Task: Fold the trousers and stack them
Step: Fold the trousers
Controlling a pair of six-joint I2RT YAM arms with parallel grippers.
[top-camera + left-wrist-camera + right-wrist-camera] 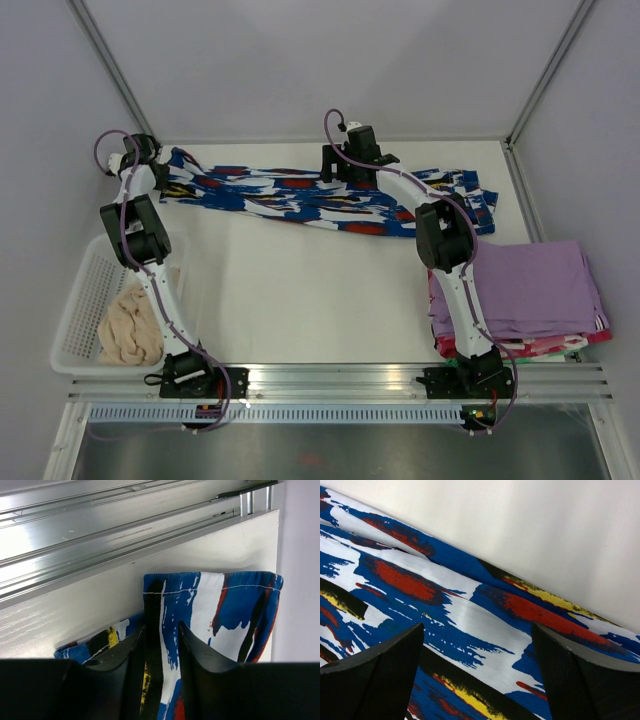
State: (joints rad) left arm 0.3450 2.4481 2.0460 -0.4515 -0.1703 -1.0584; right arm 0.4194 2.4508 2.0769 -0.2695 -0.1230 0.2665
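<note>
Your trousers (300, 200) are lying stretched out lengthwise across the far side of the table (300, 310), running from the back-left corner over toward the right, where the end looks a bit bunched up. Nothing folded yet.

Left gripper (161, 630) is down at the left end of the cloth, right by the stitched hem. Its fingers (197, 655) stand close together with a strip of the print sitting in the narrow gap between them — but from the wrist view you can't tell if they're actually biting the fabric or just straddling it.

Right gripper (477, 680) is over the middle of the trousers, near the far edge, with its jaws spread wide and nothing held; there's only blue, white, red, black and yellow print showing between the fingertips.

Other stuff: a pile of folded lilac garments (530, 285) sits at the right of the table, right beside the trousers, and a white basket (85, 290) on the left holds a cream fluffy bundle (130, 325).
</note>
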